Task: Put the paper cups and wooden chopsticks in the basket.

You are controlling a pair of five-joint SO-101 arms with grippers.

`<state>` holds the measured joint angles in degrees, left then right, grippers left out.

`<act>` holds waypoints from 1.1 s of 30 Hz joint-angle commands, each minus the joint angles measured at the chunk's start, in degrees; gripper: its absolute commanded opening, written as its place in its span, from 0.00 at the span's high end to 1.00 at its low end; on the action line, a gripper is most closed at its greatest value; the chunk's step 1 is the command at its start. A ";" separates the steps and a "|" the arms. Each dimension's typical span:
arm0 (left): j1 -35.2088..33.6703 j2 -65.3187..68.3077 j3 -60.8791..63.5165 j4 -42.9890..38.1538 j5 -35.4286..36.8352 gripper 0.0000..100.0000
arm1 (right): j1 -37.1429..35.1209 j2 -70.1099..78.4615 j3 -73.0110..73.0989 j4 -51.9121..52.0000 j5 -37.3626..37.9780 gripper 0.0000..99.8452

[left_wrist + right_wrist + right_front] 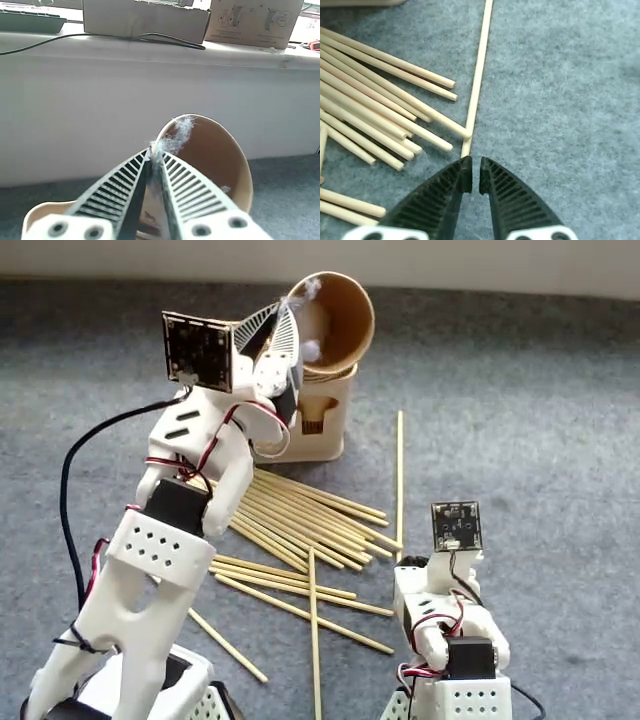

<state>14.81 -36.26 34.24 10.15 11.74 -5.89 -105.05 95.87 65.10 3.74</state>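
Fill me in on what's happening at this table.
The left gripper is clamped on the rim of a paper cup, holding it tilted at the top of the basket. The right gripper sits low over the mat, all but shut and empty, at the end of one chopstick. The other wooden chopsticks lie loose on the mat.

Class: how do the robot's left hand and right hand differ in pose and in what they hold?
The left hand is raised over the basket; the right hand sits low over the grey mat. The left hand grips the paper cup by its rim; the right hand holds nothing, its tip by the end of a chopstick. Both are ribbed and tapered.
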 commanded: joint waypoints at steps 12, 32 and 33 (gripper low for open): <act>-7.43 0.13 -2.86 -1.23 8.26 0.86 | 0.57 -0.31 5.93 -1.54 -0.53 0.96; -8.84 0.22 -2.86 -1.58 1.85 0.86 | 0.57 -0.31 5.93 -1.54 -0.53 0.96; -8.84 0.22 -2.86 -1.58 1.41 0.86 | 0.57 -0.31 5.93 -1.54 -0.53 0.96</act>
<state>6.11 -35.91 34.24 9.89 16.04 -5.89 -105.05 95.87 65.10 3.74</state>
